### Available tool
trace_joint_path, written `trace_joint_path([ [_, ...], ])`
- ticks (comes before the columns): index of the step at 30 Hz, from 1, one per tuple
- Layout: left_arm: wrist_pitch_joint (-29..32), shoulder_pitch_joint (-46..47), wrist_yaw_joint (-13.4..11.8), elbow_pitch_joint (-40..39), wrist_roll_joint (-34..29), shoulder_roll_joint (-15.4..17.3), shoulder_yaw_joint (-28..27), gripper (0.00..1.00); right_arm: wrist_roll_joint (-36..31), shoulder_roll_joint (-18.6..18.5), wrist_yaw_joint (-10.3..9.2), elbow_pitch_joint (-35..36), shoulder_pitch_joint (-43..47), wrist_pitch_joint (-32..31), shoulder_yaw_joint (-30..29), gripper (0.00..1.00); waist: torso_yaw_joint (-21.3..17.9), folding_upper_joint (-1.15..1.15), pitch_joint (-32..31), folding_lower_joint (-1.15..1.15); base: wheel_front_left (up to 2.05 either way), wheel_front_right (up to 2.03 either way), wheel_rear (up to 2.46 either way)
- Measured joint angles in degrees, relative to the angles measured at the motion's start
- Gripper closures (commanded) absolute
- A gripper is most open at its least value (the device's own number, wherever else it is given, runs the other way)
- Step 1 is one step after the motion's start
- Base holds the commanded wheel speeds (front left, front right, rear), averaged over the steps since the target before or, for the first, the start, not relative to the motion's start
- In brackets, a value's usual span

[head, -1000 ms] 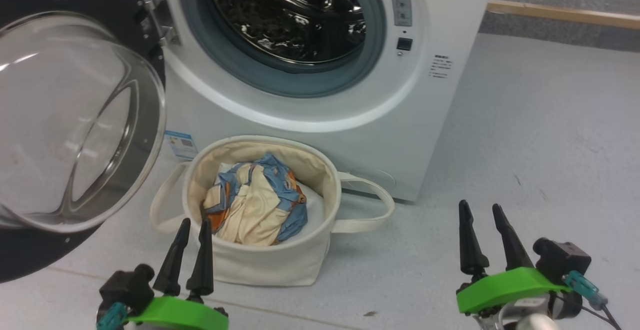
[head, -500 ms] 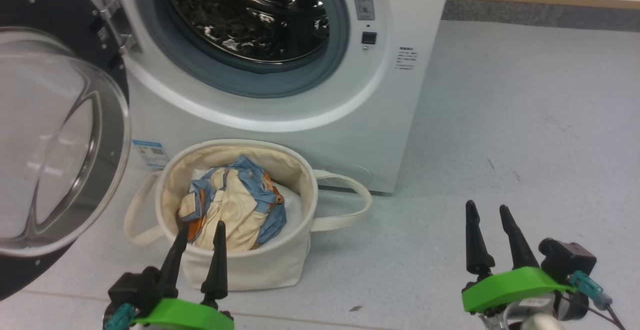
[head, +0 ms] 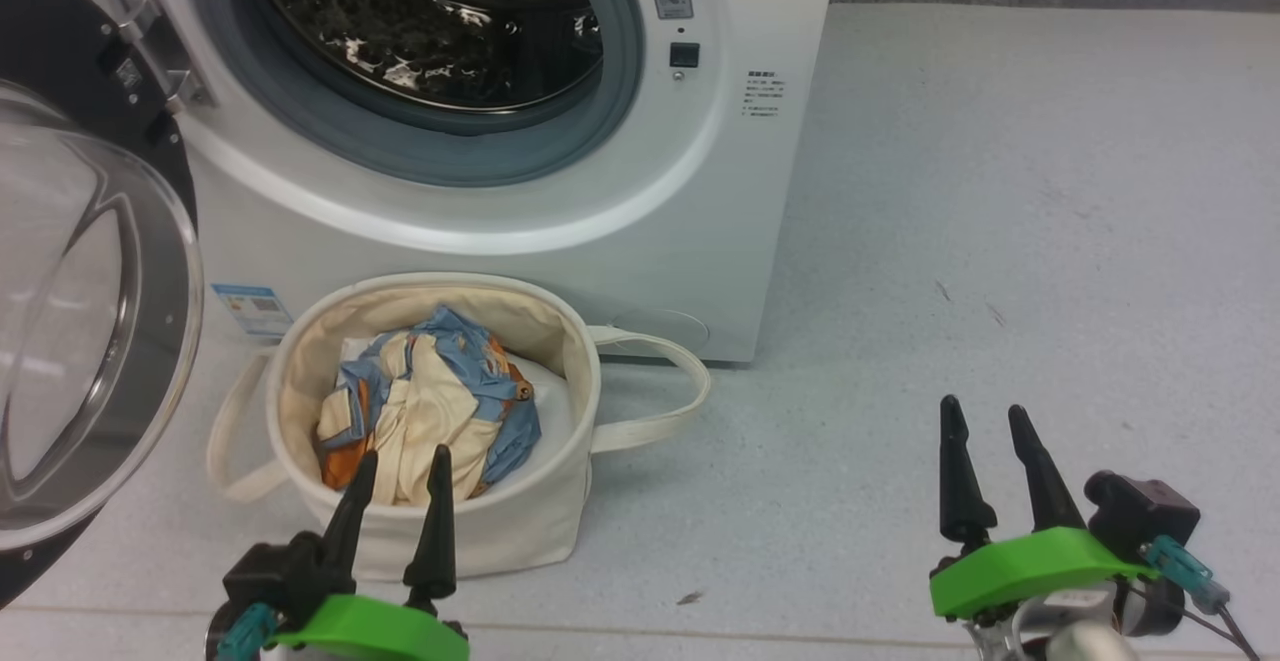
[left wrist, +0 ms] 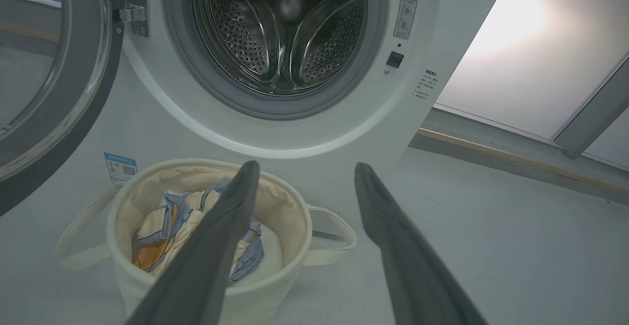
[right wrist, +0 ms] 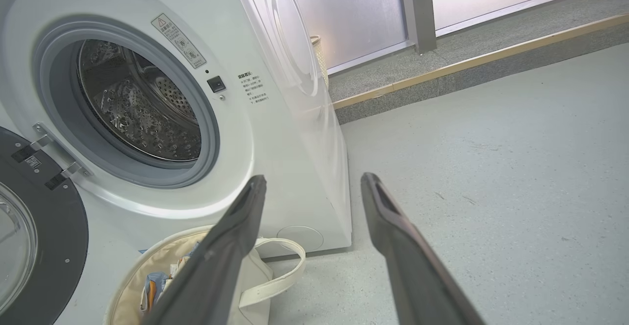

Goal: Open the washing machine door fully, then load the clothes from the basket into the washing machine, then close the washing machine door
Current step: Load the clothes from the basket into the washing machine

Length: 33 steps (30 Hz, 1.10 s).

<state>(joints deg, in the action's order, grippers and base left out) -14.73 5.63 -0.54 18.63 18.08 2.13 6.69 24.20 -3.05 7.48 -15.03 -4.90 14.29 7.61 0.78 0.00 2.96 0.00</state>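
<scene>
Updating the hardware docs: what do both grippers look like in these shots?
Both match. The left gripper and right gripper each have two long, tapering black fingers mounted on a bright green bracket. A black block sits on the outer side, carrying a teal connector; thin dark cables trail from the right one. No markings visible.

Door (head: 62, 36) open; clothes (head: 425, 416) bunched in basket (head: 520, 531) before washer (head: 500, 241).

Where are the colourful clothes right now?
The colourful clothes lie bunched inside the cream basket on the floor in front of the washing machine, lower left in the head view, just beyond the left gripper.
</scene>
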Motion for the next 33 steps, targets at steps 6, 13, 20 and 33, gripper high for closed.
trace_joint_path([
  [6, 0.0, 0.41, 0.0, 0.19, -0.68, 0.0, -0.07, 0.0, 0.0, 0.0, 0.0, 0.03, -0.8, 0.0, -0.02, 0.0, -0.73, 0.0, 0.52, 0.0, 0.0, 0.0, 0.0],
  [13, 0.0, 0.39, -1.91, -0.18, -2.55, 0.0, -0.34, 0.0, -0.48, 0.01, 0.0, -0.08, -0.78, 0.0, -0.07, 0.0, -0.49, 0.0, 0.34, -0.01, 0.0, 0.0, 0.0],
  [20, 0.0, 0.37, -3.02, -0.91, -4.38, 0.0, -0.33, 0.0, -0.49, 0.01, 0.0, -0.09, -0.78, 0.0, 0.41, 0.0, -0.03, 0.0, 0.11, -0.01, 0.0, 0.0, 0.0],
  [33, 0.0, 0.37, -1.87, 0.11, 0.07, -0.01, -0.27, 0.0, -0.47, 0.01, 0.0, -0.29, -0.77, 0.0, 1.37, 0.0, 1.21, 0.0, 0.11, -0.01, 0.02, -0.06, 0.04],
])
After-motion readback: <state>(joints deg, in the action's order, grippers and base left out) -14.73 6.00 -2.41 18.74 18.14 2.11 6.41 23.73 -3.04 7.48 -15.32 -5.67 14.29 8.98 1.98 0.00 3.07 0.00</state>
